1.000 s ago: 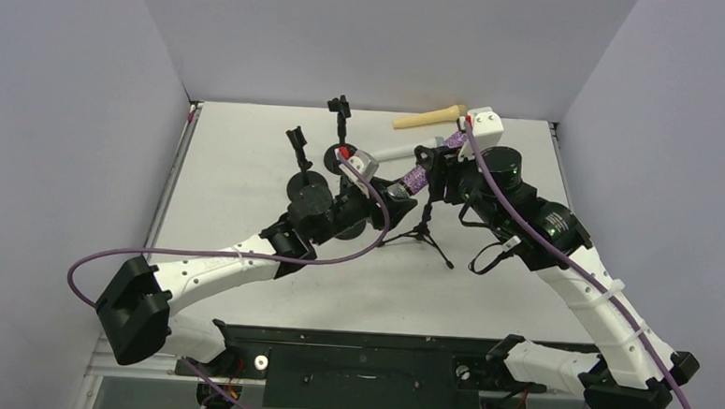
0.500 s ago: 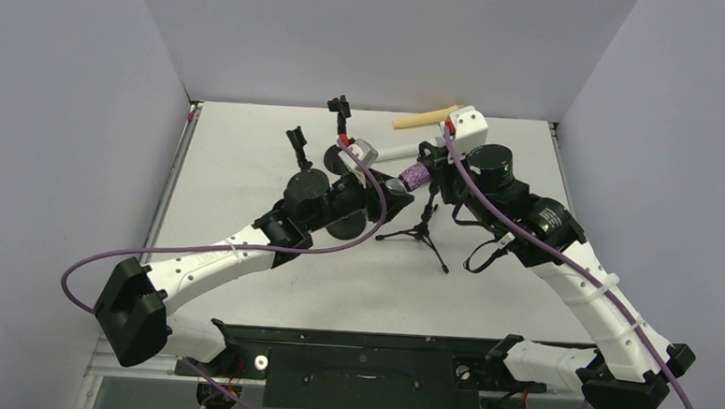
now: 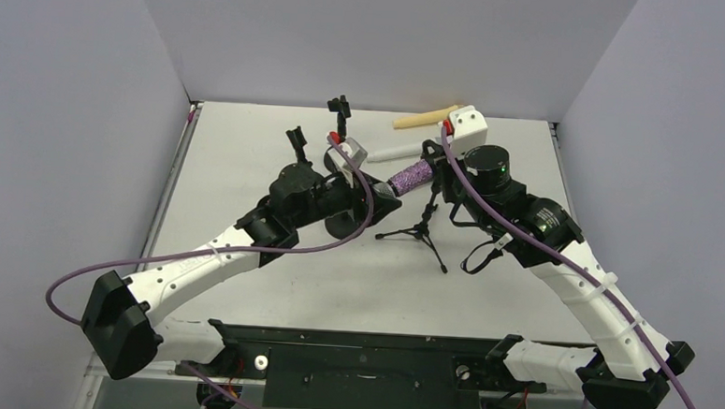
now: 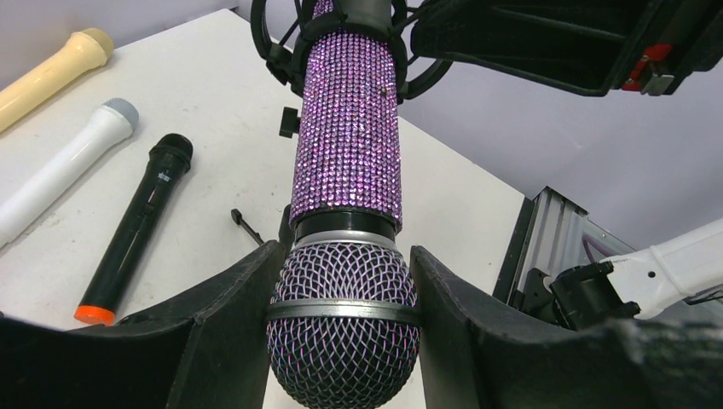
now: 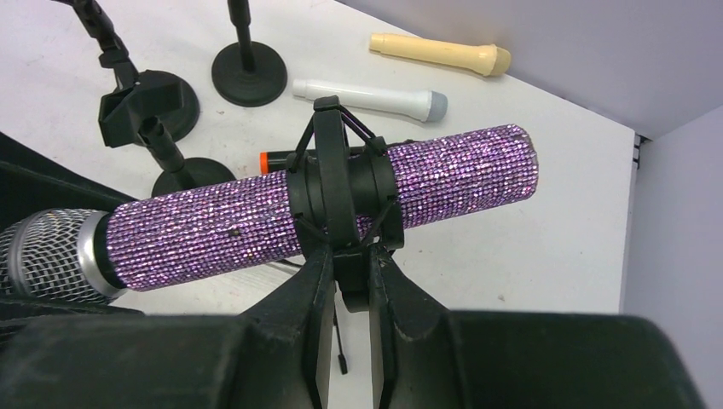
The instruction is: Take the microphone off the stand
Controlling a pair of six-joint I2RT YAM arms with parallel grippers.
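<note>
Clamping R gripper (image 5: 344,290) onto the stand (image 5: 339,192) neck just now, we've braced it while L gripper (image 4: 341,290) pinches the mic (image 4: 348,170) head, mic drawn a little left but still in the stand, so pull-out's only just begun.

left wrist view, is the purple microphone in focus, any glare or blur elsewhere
Left wrist: the purple microphone is crisp, sparkling without blown-out glare; the left gripper's fingers are dark and softer. Right wrist: microphone and stand clip sharp, right gripper's fingers underexposed. Top external: even light, faint shadows.
</note>
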